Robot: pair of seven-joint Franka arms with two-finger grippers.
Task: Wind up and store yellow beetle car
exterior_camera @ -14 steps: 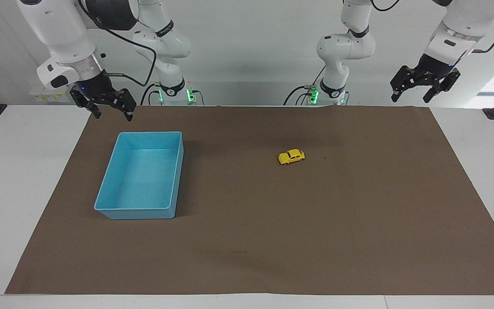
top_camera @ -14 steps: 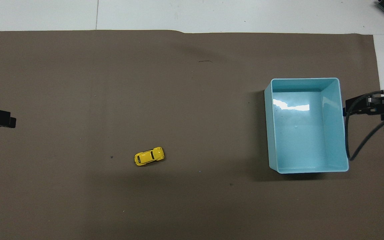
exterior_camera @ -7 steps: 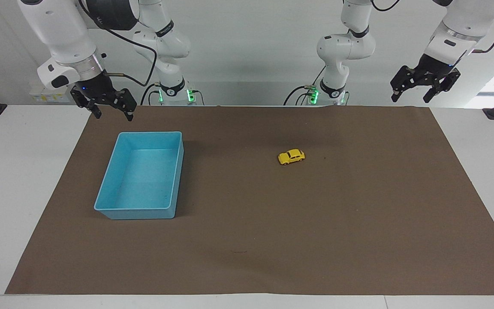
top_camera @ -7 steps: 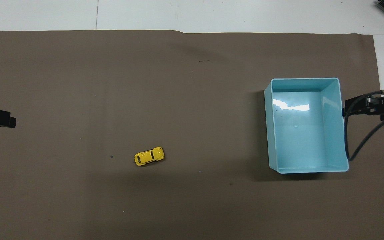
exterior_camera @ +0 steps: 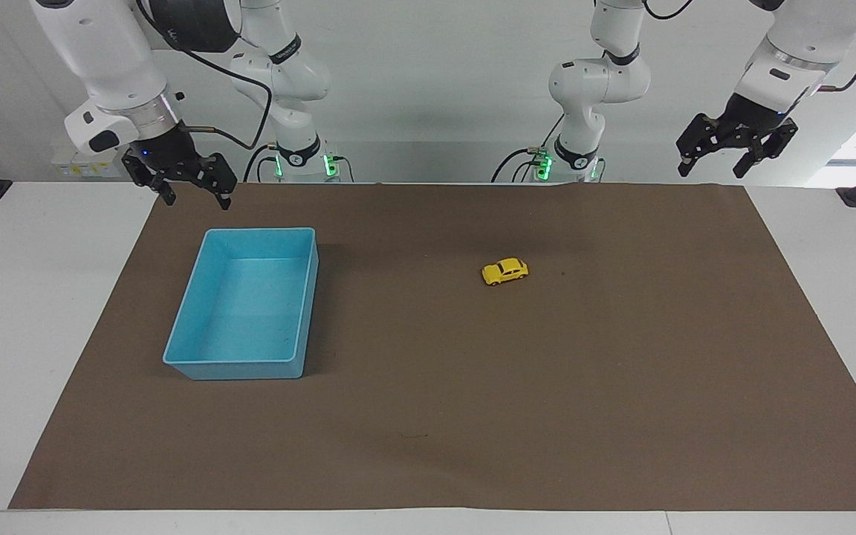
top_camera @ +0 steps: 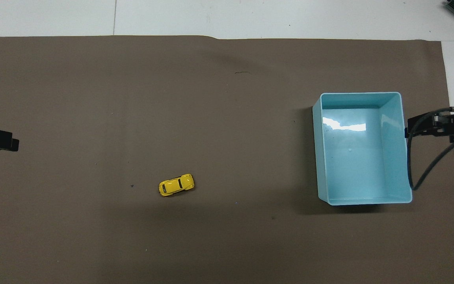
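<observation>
**Car sits loose on the mat, left arm has the shorter reach**

I see the yellow beetle car [exterior_camera: 505,271] on its wheels on the brown mat [exterior_camera: 621,416], toward the left arm's end of the bench [exterior_camera: 41,312] and well apart from the blue bin [exterior_camera: 307,297], which is empty. In the overhead view the car's long axis runs roughly from 8 o'clock to 2 o'clock; I cannot tell which end is the nose.

The left gripper [exterior_camera: 736,152] hangs in the air over the mat's left end, fingers spread and holding nothing. In the facing view the car lies at about 8 o'clock from it. The right gripper [exterior_camera: 186,182] hovers just off the bin's right side, also spread and empty; the car is well away from it, past the bin.

I judge the left arm the nearer one for the pickup. Bare mat surrounds the car on every side, so I have room to roll it for winding. The bin's walls are the only edges to mind.
</observation>
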